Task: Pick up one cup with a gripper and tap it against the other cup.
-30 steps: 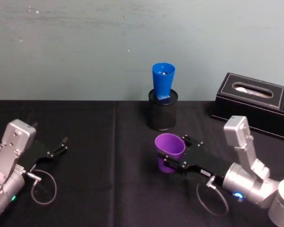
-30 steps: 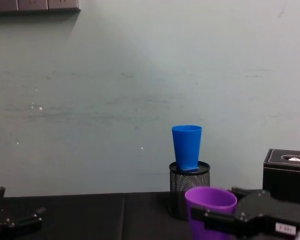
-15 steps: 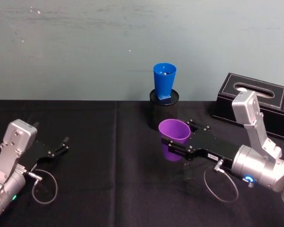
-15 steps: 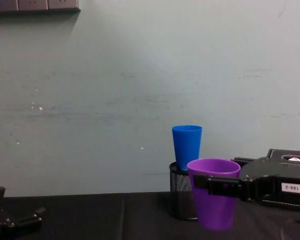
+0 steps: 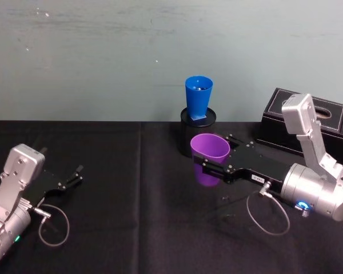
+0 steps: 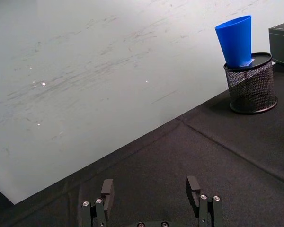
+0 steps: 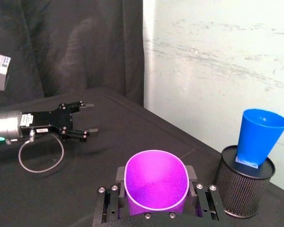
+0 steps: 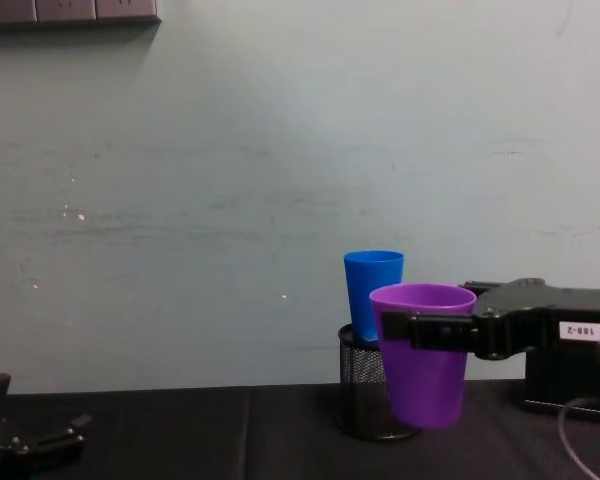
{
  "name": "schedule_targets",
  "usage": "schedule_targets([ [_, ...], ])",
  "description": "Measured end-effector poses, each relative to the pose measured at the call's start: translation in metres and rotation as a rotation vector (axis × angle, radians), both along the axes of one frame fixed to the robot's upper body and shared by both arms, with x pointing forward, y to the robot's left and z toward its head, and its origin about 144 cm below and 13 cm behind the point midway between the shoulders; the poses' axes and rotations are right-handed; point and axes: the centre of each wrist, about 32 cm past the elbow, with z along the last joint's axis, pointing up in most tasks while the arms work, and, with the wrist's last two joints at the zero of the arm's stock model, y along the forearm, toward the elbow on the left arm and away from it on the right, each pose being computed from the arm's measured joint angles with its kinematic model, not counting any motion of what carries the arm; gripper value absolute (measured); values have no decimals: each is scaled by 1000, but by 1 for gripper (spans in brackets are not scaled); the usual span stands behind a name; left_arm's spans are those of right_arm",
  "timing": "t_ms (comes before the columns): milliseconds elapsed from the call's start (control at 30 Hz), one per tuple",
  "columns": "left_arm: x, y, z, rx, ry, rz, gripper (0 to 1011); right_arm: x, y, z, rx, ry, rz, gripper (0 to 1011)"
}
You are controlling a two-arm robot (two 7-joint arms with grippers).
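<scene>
Two cups, not touching: right gripper (image 5: pixel 208 166) grasps purple cup (image 5: pixel 210 149) aloft near blue cup (image 5: pixel 198 98); left gripper (image 5: pixel 76 174) released, parked.

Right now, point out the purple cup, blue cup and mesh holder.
purple cup (image 5: pixel 209 147): head view, inside wall.
blue cup (image 5: pixel 198 103): head view, side wall.
mesh holder (image 6: pixel 252 89): left wrist view, mesh side.

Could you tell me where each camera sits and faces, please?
Head: high, looking down at the table; left pincer idle, right pincer holding the purple cup.
Chest: low, facing the wall; right pincer at right edge.
Left wrist: behind the left pincer, facing the blue cup.
Right wrist: above the purple cup's mouth, left pincer beyond.
All share the blue cup.
</scene>
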Motion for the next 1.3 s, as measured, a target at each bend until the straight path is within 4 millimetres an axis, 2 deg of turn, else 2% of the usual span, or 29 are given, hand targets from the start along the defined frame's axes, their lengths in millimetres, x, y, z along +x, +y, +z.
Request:
schedule_targets([
  [367,0,0,0,0,0,0,1005,-2,2,11,2,-10,8,728],
  [1300,0,0,0,0,0,0,1005,-1,2,10,2,-8,7,728],
])
